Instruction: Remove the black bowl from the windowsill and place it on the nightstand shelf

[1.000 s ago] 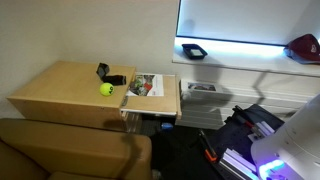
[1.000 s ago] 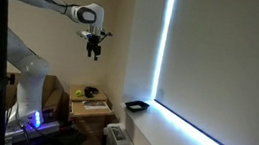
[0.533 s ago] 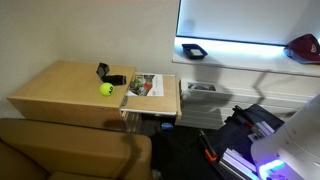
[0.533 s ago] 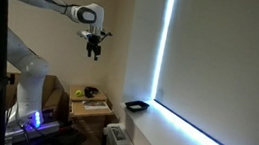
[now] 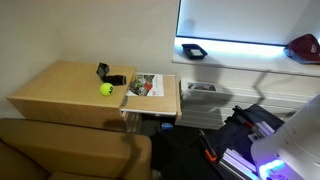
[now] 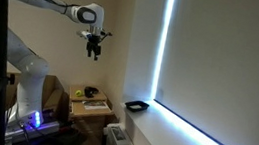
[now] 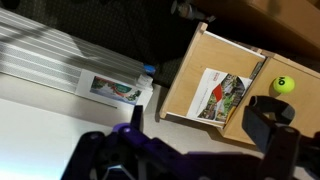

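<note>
The black bowl (image 5: 192, 51) (image 6: 137, 106) sits on the white windowsill (image 5: 245, 57) (image 6: 176, 139) under the glowing window, at the end nearest the nightstand. It is out of the wrist view. The nightstand shelf (image 5: 171, 96) (image 7: 184, 88) juts from the nightstand's side and carries a magazine (image 5: 146, 86) (image 7: 222, 95). My gripper (image 6: 94, 48) (image 7: 178, 150) hangs high in the air above the nightstand, well away from the bowl. Its fingers are spread apart and hold nothing.
The tan tabletop (image 5: 55, 90) holds a yellow ball (image 5: 105, 89) (image 7: 283, 85) and a small black gadget (image 5: 104, 72). A dark red object (image 5: 303, 47) lies at the windowsill's far end. A radiator (image 7: 60, 60) runs under the sill. A brown sofa (image 5: 60, 150) stands in front.
</note>
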### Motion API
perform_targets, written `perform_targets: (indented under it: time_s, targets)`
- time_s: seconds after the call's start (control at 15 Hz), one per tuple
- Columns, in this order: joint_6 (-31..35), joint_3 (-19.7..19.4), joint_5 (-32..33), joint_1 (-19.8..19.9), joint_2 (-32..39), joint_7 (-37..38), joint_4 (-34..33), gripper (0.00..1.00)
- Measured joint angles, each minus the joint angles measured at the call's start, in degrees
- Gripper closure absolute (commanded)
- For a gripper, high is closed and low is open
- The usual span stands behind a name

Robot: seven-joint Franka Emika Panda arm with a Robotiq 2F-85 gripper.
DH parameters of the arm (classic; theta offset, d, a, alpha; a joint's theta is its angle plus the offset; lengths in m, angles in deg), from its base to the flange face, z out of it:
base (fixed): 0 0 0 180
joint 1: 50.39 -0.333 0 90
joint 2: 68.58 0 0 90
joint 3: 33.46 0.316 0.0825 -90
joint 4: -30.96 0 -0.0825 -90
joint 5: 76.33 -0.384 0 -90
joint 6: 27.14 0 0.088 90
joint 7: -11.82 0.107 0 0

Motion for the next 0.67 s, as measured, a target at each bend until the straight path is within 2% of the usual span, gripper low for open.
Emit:
perform_targets:
  time_s: [0.2,0.4,0.6,0.67]
  targets:
    - [0.6,0.1,-0.1,0.1,0.1,0.9,0.0,0.00]
    - [13.3,-0.2,-0.2,1.0,5.0,7.2,0.0,0.00]
    - [28.0,-1.4,-0.4,3.4,14.6,11.6,-0.4,0.00]
    - [30.9,-1.5,-0.5,4.5,17.7,13.4,-1.0,0.00]
